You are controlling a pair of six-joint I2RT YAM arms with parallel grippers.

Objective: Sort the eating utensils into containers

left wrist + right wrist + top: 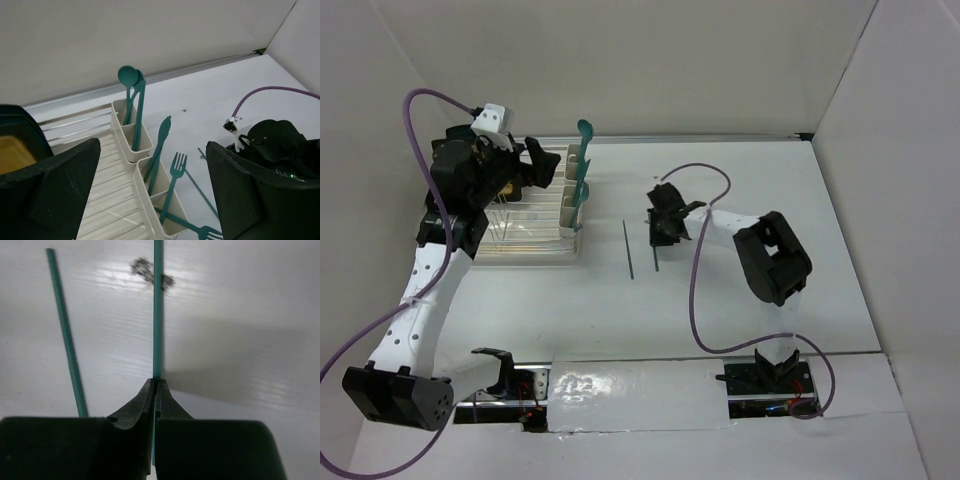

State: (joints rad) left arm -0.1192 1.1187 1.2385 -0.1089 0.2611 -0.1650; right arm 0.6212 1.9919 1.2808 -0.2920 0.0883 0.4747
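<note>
1. The right gripper has its two black jaws pressed together on the thin stem of a slim teal-green plastic utensil. The utensil appears to rest on the white table. It is a plain thin rod, a chopstick, not a spoon, fork or knife.
2. The hold sits at the very tips of the jaws, on a very narrow stem. The likely failure is that the utensil swings or slips out on the lift, because its long free end acts as a lever.
3. A second teal-green utensil lies just beside the held one, on its left and apart from the jaws. A low sweep across the table could drag it out of place.
4. The row of tall cream plastic containers stands well to the left, against the clear ribbed dish rack. The containers already hold teal spoons, a teal knife and a teal fork. Their mouths are narrow, so a tilted utensil could catch a rim or knock the ones already standing there.
5. The left gripper hovers by the containers with its jaws spread wide, holding nothing. It sits close to the delivery path, so the two arms could meet there.
</note>
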